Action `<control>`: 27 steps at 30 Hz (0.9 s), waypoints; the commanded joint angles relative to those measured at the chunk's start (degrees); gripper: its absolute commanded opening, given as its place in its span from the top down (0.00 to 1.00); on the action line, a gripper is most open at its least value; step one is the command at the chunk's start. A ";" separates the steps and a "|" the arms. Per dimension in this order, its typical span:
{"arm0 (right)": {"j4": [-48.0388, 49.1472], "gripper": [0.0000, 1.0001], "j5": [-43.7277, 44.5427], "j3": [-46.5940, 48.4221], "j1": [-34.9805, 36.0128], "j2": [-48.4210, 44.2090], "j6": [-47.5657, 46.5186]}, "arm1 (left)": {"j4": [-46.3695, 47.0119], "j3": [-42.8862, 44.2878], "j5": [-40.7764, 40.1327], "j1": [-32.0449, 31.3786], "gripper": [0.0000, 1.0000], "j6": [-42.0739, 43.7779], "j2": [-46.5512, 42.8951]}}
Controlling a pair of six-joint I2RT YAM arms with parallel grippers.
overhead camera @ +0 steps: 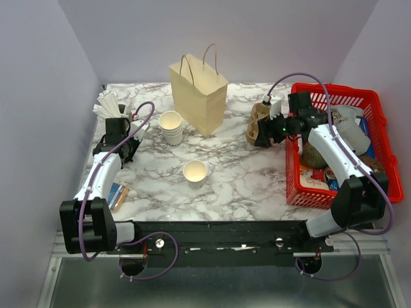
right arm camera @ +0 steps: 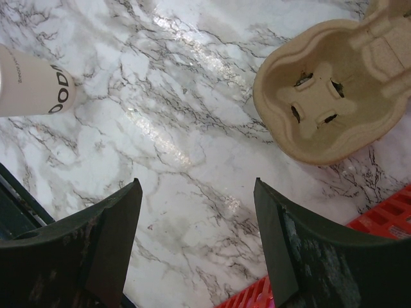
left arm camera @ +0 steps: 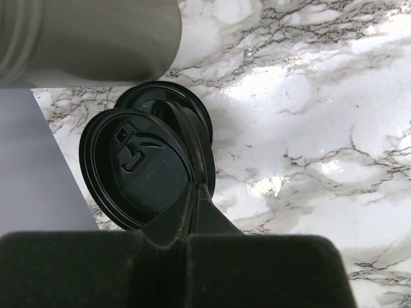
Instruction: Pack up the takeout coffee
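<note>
No lidded takeout coffee shows in any view. A lone lidless white cup (overhead camera: 195,171) stands mid-table. My left gripper (overhead camera: 126,149) (left arm camera: 192,192) is at the far left by the wall, shut on the rim of a black lid (left arm camera: 138,167), which is tilted. More black lids (left arm camera: 167,96) lie right behind it. The paper bag (overhead camera: 199,93) stands upright at the back. My right gripper (overhead camera: 264,135) (right arm camera: 196,186) hangs open over bare marble, beside a brown pulp cup carrier (overhead camera: 258,124) (right arm camera: 327,96), holding nothing.
A stack of lidless white cups (overhead camera: 171,126) (right arm camera: 32,86) stands left of the bag. A red basket (overhead camera: 359,102) full of goods fills the right side. Napkins and straws (overhead camera: 109,102) sit at the back left. A small blue packet (overhead camera: 117,194) lies near the left arm.
</note>
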 commanded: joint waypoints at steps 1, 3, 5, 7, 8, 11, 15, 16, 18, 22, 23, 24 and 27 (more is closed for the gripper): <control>1.34 0.21 -0.92 0.84 0.33 0.58 0.43 | 1.27 -1.85 -0.57 -0.39 1.00 2.51 0.42; 1.43 0.21 -0.92 0.75 0.24 0.58 0.52 | 1.53 -1.94 -0.83 -0.39 1.00 2.52 1.30; 1.43 0.21 -1.27 0.49 0.33 0.40 0.60 | 2.15 -1.94 -0.92 -0.39 1.00 2.60 1.48; 1.51 0.21 -1.09 0.40 0.24 0.31 0.60 | 2.50 -1.76 -1.01 -0.30 1.00 2.60 1.74; 1.51 0.21 -1.09 0.31 0.33 0.22 0.60 | 2.42 -1.50 -1.01 -0.30 1.00 2.43 1.74; 1.51 0.20 -1.18 0.31 0.24 -0.04 0.60 | 2.06 -1.32 -1.18 -0.39 1.00 2.25 1.56; 1.60 0.21 -1.18 -0.04 0.33 -0.13 0.60 | 0.92 -1.76 -0.14 -0.38 1.00 2.08 1.39; 1.69 0.21 -1.09 -0.13 0.33 -0.13 0.60 | 0.57 -2.11 0.04 -0.39 1.00 2.08 1.13; 1.69 0.21 -1.09 -0.13 0.24 -0.13 0.60 | 0.66 -2.55 0.40 -0.30 1.00 1.73 0.34; 1.78 0.21 -1.27 -0.04 0.33 0.05 0.78 | 0.31 -3.26 1.71 -0.38 1.00 0.15 -0.19; 1.78 0.20 -1.36 -0.04 0.33 0.22 0.78 | 0.22 -3.60 1.98 -0.39 1.00 -0.20 -0.19; 1.69 0.21 -1.36 0.04 0.33 0.22 0.87 | 0.13 -3.69 2.59 -0.39 0.98 -0.47 -0.37; 1.60 0.21 -1.53 0.31 0.33 0.40 0.87 | 0.22 -4.40 2.68 -0.39 0.82 -0.74 -1.24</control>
